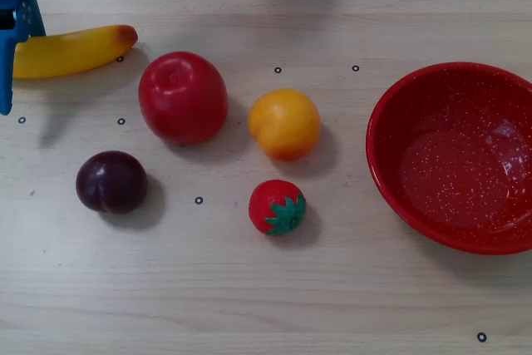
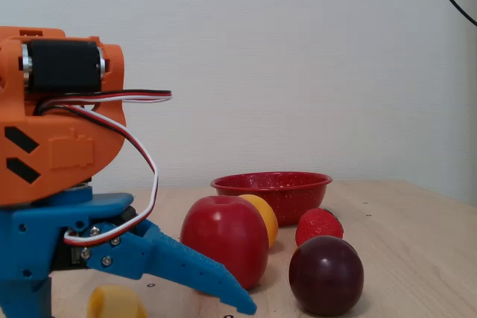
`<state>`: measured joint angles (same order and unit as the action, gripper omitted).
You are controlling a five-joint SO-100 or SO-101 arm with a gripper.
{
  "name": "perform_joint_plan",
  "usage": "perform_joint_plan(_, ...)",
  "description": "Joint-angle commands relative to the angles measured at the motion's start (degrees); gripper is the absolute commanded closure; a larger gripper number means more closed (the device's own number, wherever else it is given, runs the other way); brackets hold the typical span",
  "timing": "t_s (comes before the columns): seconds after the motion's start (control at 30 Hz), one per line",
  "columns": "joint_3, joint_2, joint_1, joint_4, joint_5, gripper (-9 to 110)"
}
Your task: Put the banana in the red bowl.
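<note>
claw [image 2: 112, 310]: spread open, straddling the banana's near end, nothing gripped yet
banana [image 1: 71, 50]: flat on the table [image 1: 249, 288], far left in the overhead view, beside the apple [image 1: 183, 97]
bowl [image 1: 455, 155]: empty, far right
tip: drop lower and center before squeezing; it's glossy, probably slippery

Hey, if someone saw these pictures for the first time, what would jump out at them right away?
Probably the big red bowl, empty at the right edge of the overhead view, then the red apple amid smaller fruit. In the fixed view the orange and blue gripper fills the left foreground, jaws spread above the banana.
</note>
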<state>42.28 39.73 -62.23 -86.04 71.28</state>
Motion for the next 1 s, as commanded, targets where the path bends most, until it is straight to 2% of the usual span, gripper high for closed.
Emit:
perform_joint_plan(0.0,-4.6,2.2,1.6,0.4,-0.6,43)
perform_joint_plan(0.2,-4.7,2.2,1.7,-0.5,-0.1,44)
perform_joint_plan(0.5,-5.2,2.1,2.1,-3.1,2.4,58)
perform_joint_plan(0.97,-5.4,2.1,2.5,-3.6,2.8,63)
